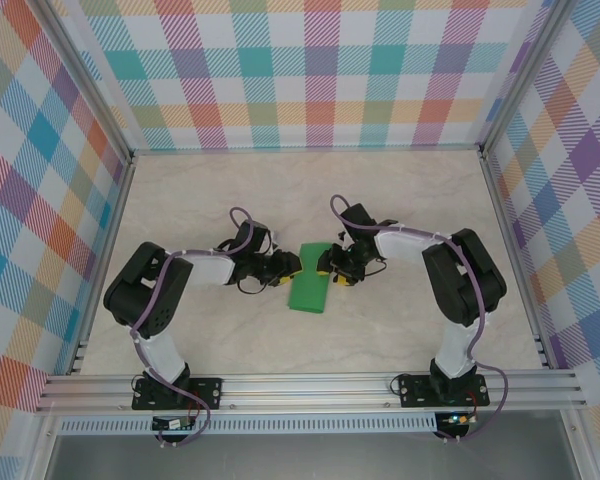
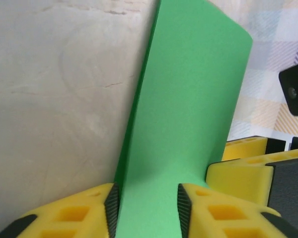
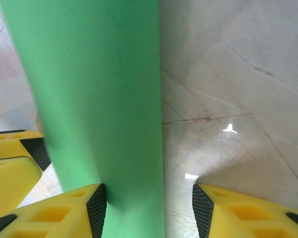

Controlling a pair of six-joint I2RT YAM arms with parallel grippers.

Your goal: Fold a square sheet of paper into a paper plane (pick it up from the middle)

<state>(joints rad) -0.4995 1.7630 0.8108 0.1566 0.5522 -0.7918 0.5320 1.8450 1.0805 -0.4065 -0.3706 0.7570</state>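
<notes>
Top view: green paper (image 1: 309, 291) folded, mid-table between arms | left gripper (image 2: 148, 210) part-open, paper between pads, grip unclear | right gripper (image 3: 149, 210) half-open, paper against one pad | advice: match edges before creasing.

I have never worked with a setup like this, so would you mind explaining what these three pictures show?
Two robot arms are bolted at the near edge of a pale table with checked walls. One picture looks down from above; the other two come from cameras on each wrist, so the yellow fingers are the robot's own. The left gripper and right gripper meet at a square sheet of paper, bright green and folded into a narrow strip. The paper runs between both grippers' open jaws; a firm grip is not evident.
</notes>
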